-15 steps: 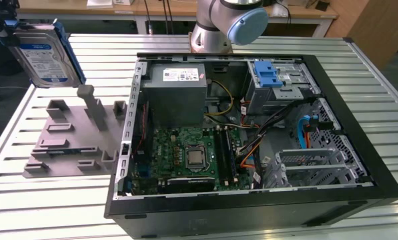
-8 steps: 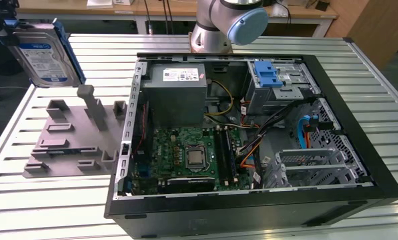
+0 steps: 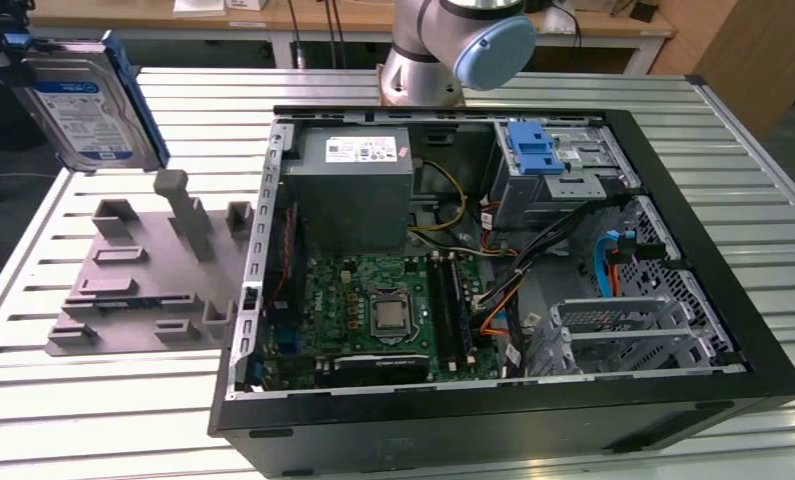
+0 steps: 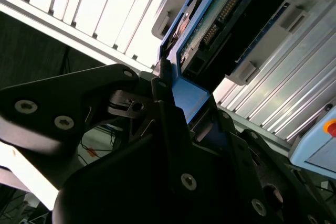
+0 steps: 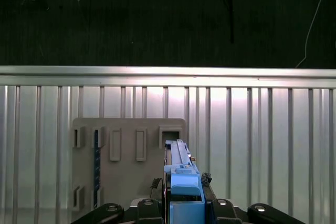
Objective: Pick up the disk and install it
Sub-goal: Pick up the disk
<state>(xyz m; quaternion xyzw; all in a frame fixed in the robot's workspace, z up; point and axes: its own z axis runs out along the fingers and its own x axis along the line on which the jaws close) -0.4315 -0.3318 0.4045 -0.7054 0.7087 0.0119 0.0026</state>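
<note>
Aloft, disk (image 3: 88, 110) outside open case (image 3: 504, 420).

The arm (image 3: 440, 45) rises as a grey column with a blue-capped joint at the far side of the exterior view. Its gripper (image 3: 0, 48) is at the exterior view's left, held high. In both wrist views the black jaws are closed on the blue end of the disk (image 3: 88, 105), which is carried upright on its edge.
</note>
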